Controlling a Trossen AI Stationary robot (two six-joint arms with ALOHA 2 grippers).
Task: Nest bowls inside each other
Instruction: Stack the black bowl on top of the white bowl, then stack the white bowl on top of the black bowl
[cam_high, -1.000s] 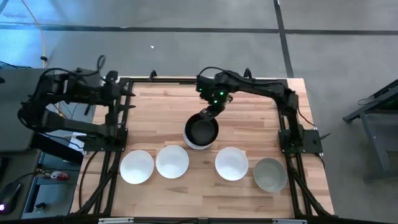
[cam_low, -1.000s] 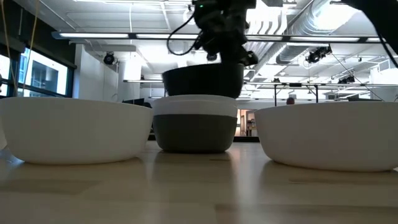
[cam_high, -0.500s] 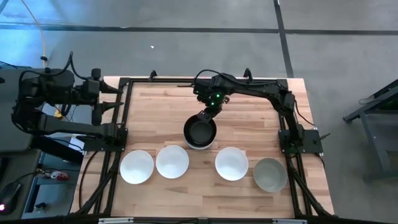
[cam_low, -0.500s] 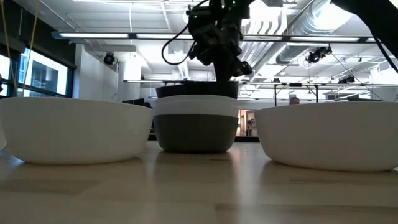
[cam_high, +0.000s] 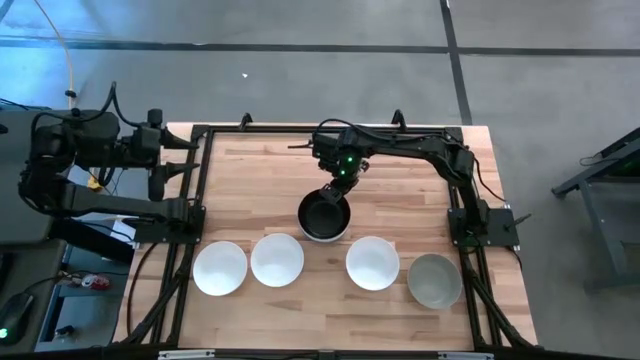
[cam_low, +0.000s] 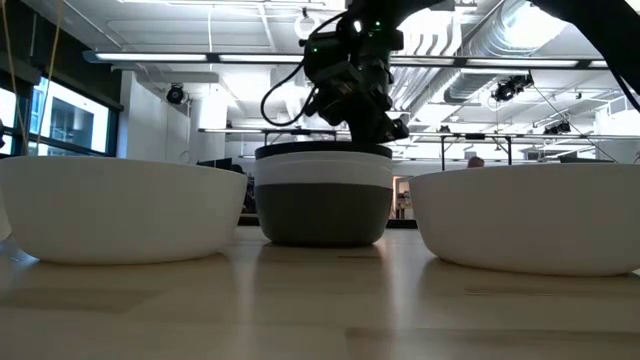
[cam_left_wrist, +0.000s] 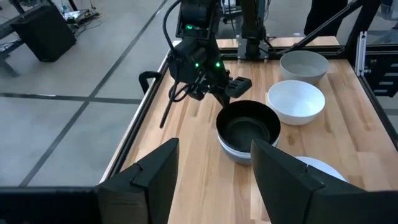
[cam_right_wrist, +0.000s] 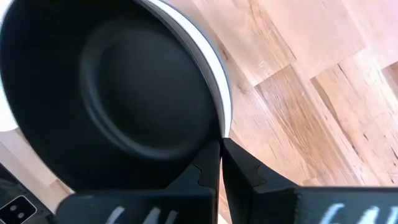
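A black bowl (cam_high: 322, 216) sits nested in a white bowl (cam_low: 322, 168), which sits in a grey bowl (cam_low: 322, 215) at mid-table. Only the black rim (cam_low: 322, 150) shows above the stack in the low view. My right gripper (cam_high: 336, 189) is at the stack's far rim, shut on the black bowl. Three loose white bowls (cam_high: 220, 268) (cam_high: 277, 259) (cam_high: 372, 262) and a grey bowl (cam_high: 434, 280) stand in a row along the near edge. My left gripper (cam_left_wrist: 214, 180) waits open beyond the table's left edge. My right gripper pinches the black bowl's rim (cam_right_wrist: 219, 127) on its far side, one finger (cam_right_wrist: 202, 171) inside the bowl and the other (cam_right_wrist: 242, 169) outside. The fingers slant down from the far side. The bowl rests upright inside the white bowl; whether the white rim is also pinched I cannot tell.
Bare wood (cam_high: 260, 170) lies between the stack and the far edge. The black table frame (cam_high: 200, 180) runs along the left side. The right arm's base (cam_high: 480, 225) stands at the right edge.
My right gripper has come down, and the black bowl has gone from hanging above the stack to sitting inside the white bowl, only its rim showing. The stack has shifted slightly. My left arm has drawn back toward the table's left.
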